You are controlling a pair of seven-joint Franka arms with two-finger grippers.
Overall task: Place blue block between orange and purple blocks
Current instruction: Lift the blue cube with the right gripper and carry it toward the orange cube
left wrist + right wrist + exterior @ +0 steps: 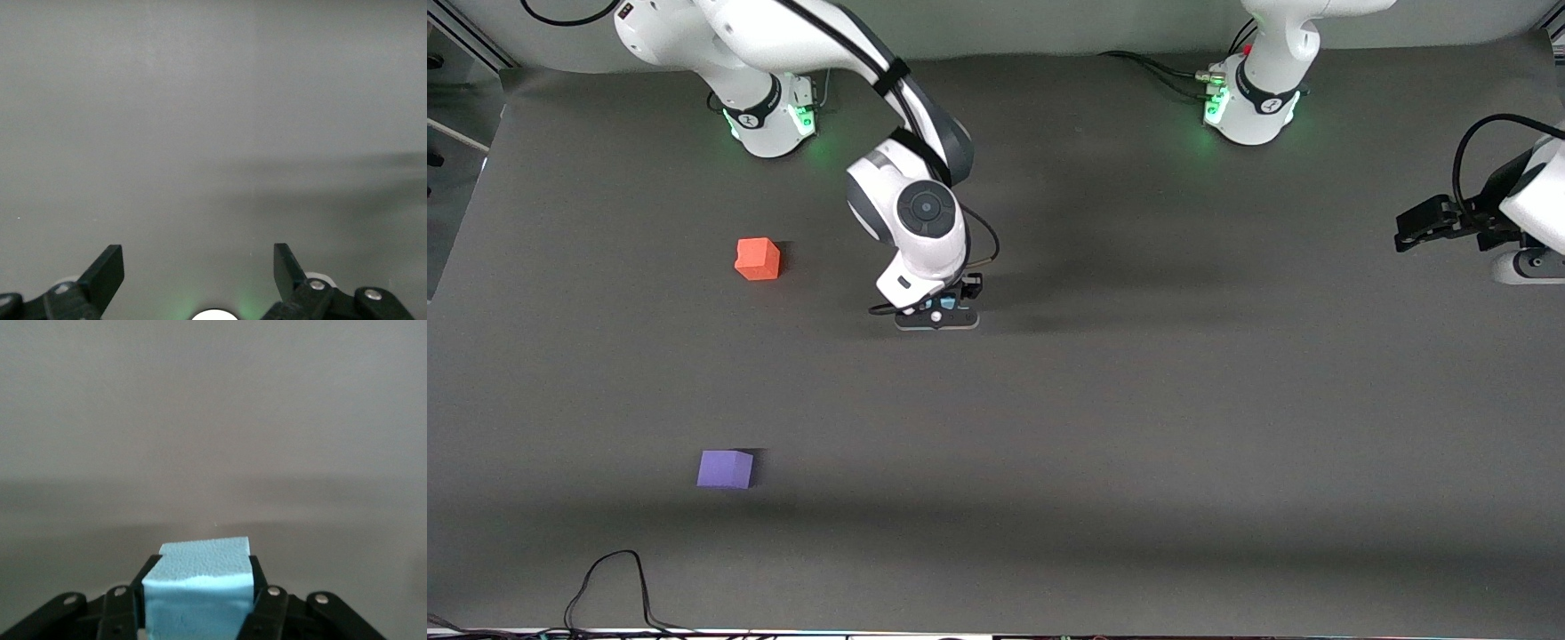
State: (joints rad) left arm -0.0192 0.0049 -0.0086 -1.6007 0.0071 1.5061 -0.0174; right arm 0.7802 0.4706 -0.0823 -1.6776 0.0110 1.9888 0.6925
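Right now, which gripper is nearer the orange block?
Right. The right gripper, shut on the blue block, is beside the orange block; the left gripper waits open at the left arm's end.

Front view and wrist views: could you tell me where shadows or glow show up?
Front view: green glow at both arm bases; dark shadow beside the right gripper. Left wrist view: faint shadow bands on the table, green glow at the bottom edge. Right wrist view: blue block unevenly lit.

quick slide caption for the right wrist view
Right gripper shut on the blue block, its fingers pressed against the block's sides, above bare grey table.
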